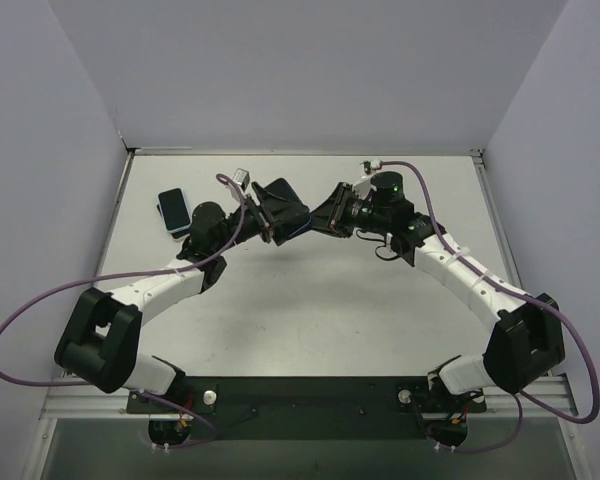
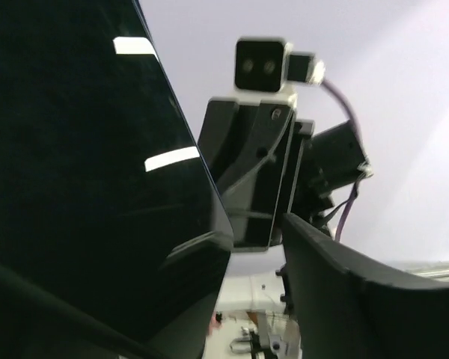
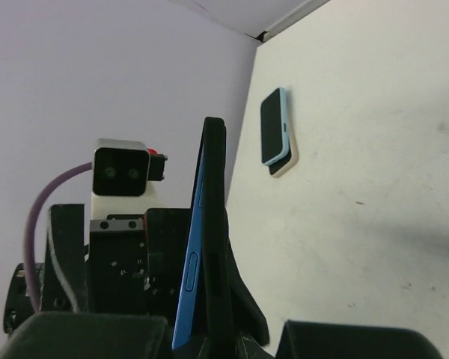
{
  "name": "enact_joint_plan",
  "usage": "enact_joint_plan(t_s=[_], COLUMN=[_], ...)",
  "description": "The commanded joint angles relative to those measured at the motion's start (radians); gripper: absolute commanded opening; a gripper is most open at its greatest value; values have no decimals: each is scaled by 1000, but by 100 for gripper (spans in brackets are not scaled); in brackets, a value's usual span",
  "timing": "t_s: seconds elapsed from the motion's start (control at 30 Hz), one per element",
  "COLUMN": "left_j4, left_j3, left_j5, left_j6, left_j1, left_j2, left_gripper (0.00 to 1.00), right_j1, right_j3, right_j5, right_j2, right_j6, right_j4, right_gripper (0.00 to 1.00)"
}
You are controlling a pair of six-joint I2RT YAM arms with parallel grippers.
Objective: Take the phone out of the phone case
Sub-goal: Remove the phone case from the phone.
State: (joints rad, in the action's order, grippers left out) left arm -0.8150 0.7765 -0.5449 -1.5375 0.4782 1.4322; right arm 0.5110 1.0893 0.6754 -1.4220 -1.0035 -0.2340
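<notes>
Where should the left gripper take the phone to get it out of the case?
Likely the free end of the phone, pinching its blue side edges from the screen side: the black phone case covers the back, and the right gripper clamps the other end.

Two arms, left arm (image 1: 150, 290) and right arm (image 1: 470, 280); one blue phone (image 3: 188, 262) in one black case (image 3: 214, 187); upper left in the top view, one light-blue-edged phone (image 1: 174, 208) atop one beige item (image 3: 285, 166).

Even, diffuse light from above; the pale table (image 1: 310, 320) is bright, with faint, soft shadows; two white glare bars sit on the dark phone (image 2: 75, 187); close fingers (image 3: 359, 342) are blurred in the wrist views.
</notes>
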Motion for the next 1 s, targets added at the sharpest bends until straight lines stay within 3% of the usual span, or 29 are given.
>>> enact_joint_plan(t_s=[0.0, 0.1, 0.43, 0.7, 0.83, 0.97], left_j4=[97, 287, 698, 750, 789, 795], left_j3=[35, 55, 102, 69, 49, 1], left_j5=[-207, -182, -14, 52, 92, 109], left_j6=[180, 337, 566, 600, 603, 576], left_j1=[59, 59, 85, 89, 71, 33], left_j2=[-95, -118, -61, -75, -107, -163], left_gripper=[90, 97, 97, 97, 98, 97], right_j1=[17, 1, -16, 46, 142, 270], right_j3=[14, 30, 70, -6, -72, -169], right_j5=[-161, -212, -390, -529, -670, -917], right_j2=[61, 104, 158, 164, 155, 152], right_j6=[135, 178, 348, 423, 471, 543], right_j4=[200, 266, 403, 443, 443, 389], right_gripper=[0, 0, 0, 0, 0, 0])
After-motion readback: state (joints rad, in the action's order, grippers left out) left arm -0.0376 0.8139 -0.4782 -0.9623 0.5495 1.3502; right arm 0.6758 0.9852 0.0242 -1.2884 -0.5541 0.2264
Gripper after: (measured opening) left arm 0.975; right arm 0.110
